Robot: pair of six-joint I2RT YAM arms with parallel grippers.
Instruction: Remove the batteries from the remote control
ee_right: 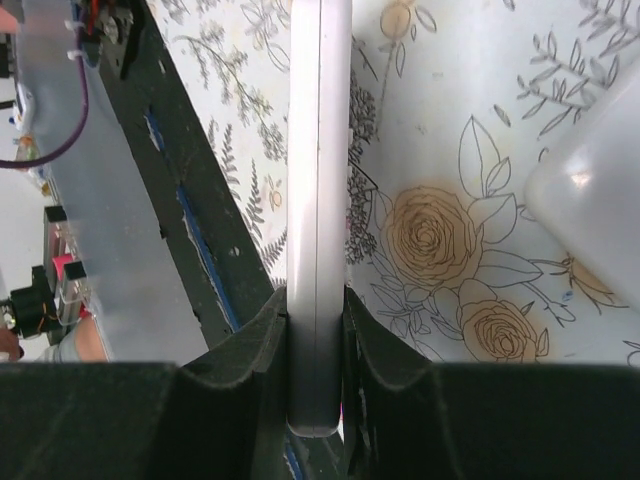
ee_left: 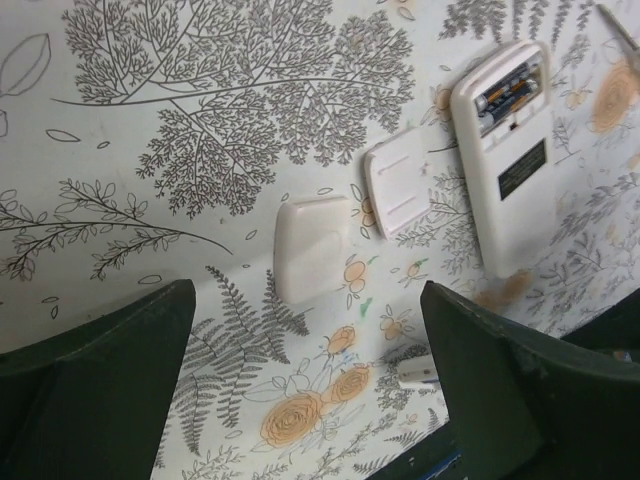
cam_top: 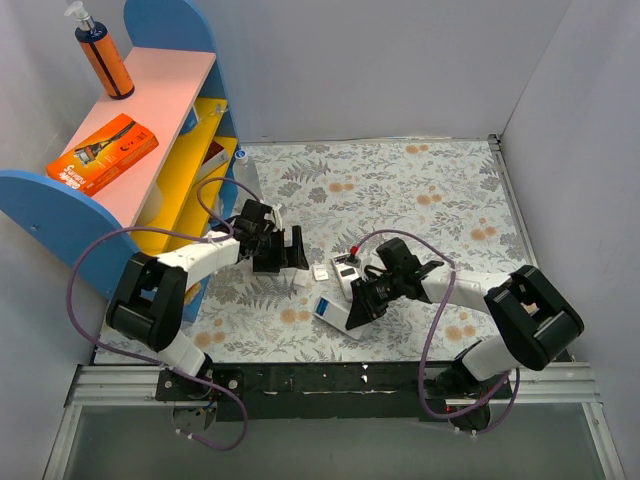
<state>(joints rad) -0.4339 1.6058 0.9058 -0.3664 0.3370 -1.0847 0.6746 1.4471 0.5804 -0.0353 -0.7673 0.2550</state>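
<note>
Two batteries (ee_left: 510, 90) sit side by side in the open slot at one end of a white remote (ee_left: 500, 230). That remote lies face down on the flowery cloth (ee_left: 200, 100), and nothing is holding it. One white cover (ee_left: 398, 182) lies just beside it, and the other cover (ee_left: 312, 247) lies a little further off. A tiny pale bit (ee_left: 415, 372) lies near them. It is too small to tell what it is.

The left gripper (cam_top: 283, 252) hangs over the covers. Its fingers are wide apart and there is nothing between them. The right gripper (ee_right: 318, 310) is squeezed tight on the thin edge of a second remote (ee_right: 318, 200) and holds it on its side, close to the first one.

I think the job is not done, because both batteries have to come out of the slot.

Some things could go wrong from here. The first remote is loose on the cloth, so a push from a finger could slide it away and the batteries would stay in. The fingers look fat next to the slim batteries, so they may not fit into the slot. The covers lie so near that the left gripper could pinch one by mistake. A battery that pops out could roll off across the cloth. The second remote is held only by its thin edge, so it could twist or slip out.
</note>
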